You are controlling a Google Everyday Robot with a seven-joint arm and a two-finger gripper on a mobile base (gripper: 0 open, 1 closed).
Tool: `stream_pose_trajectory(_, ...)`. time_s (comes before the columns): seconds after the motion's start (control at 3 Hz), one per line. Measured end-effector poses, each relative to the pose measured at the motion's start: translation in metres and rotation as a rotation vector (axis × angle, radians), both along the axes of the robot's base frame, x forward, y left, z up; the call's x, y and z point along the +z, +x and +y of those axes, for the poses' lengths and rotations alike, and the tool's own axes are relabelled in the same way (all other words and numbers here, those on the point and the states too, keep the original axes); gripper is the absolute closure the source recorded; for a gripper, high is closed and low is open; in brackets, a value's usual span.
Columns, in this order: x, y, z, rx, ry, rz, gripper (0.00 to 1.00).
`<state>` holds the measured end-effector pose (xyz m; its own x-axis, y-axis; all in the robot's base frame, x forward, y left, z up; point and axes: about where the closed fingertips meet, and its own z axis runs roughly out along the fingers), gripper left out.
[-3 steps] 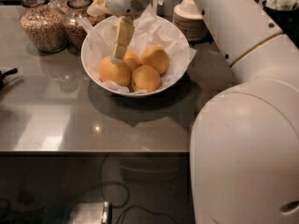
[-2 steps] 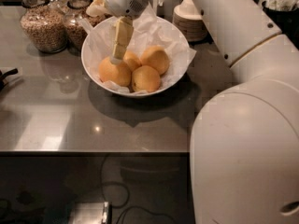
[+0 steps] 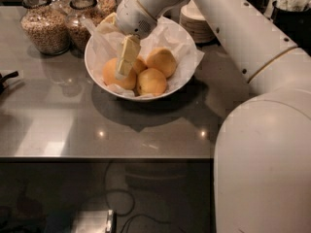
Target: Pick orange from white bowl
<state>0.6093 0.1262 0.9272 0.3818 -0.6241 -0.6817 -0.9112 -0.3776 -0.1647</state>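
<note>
The white bowl [image 3: 97, 74] sits on the grey counter, lined with crinkled white paper. It holds four oranges: one at the left [image 3: 111, 74], one in the middle, one at the front [image 3: 152, 81], one at the back right [image 3: 162, 61]. My gripper [image 3: 124, 64] reaches down from the white arm into the bowl. Its cream fingers [image 3: 127, 52] hang over the left orange, tips at or touching its top. Part of that orange is hidden behind the fingers.
Two glass jars of grain [image 3: 44, 25] [image 3: 82, 18] stand behind the bowl at the left. A stack of small cream paper bowls [image 3: 197, 25] stands at the back right. A dark object [image 3: 6, 79] lies at the left edge. My white arm and base fill the right side.
</note>
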Motion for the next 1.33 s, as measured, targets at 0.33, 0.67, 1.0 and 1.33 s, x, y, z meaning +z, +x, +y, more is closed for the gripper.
stream_pose_trajectory(0.33, -0.017, 0.0, -0.002, -0.011, 0.021, 0.045, 0.0)
stream_pose_trajectory(0.67, -0.017, 0.0, -0.002, -0.012, 0.02, 0.045, 0.0)
stream_pose_trajectory(1.0, -0.016, -0.001, -0.009, -0.022, 0.008, 0.033, 0.07)
stream_pose_trajectory(1.33, -0.008, 0.002, -0.021, -0.04, -0.014, 0.0, 0.1)
